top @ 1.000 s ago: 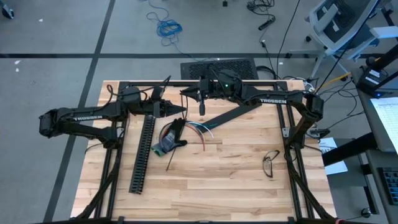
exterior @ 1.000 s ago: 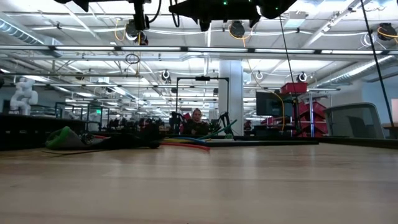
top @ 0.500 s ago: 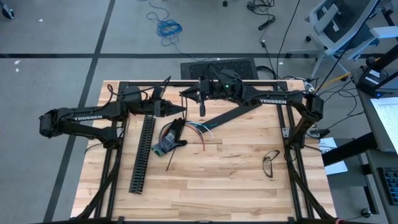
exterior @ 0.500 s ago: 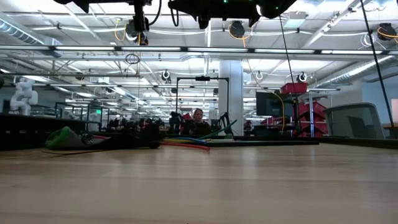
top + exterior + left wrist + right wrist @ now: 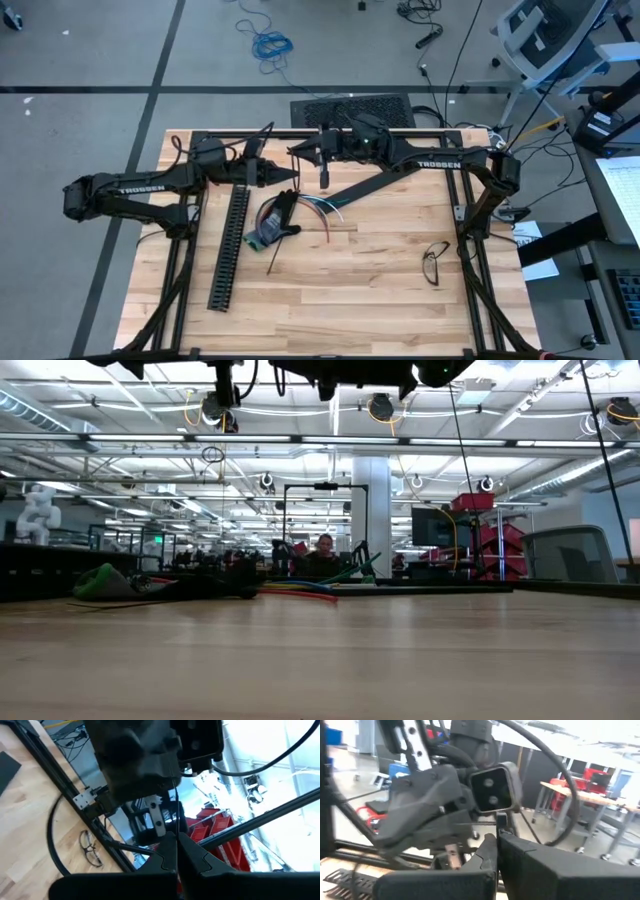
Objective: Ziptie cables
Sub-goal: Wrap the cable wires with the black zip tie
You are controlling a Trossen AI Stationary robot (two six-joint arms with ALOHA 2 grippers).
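Both arms hanging out over the back of the bench

Left hand [image 5: 292, 176] and right hand [image 5: 303, 152] are both sitting fully closed, with a thin black zip tie held at the fingertips; cables [image 5: 322, 209] are lying mid-bench just beneath.

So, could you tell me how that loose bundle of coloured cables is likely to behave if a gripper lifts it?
The cables are thin and fan out loosely, so they would probably droop and splay. They look light, and single strands may well slip free unless gathered.
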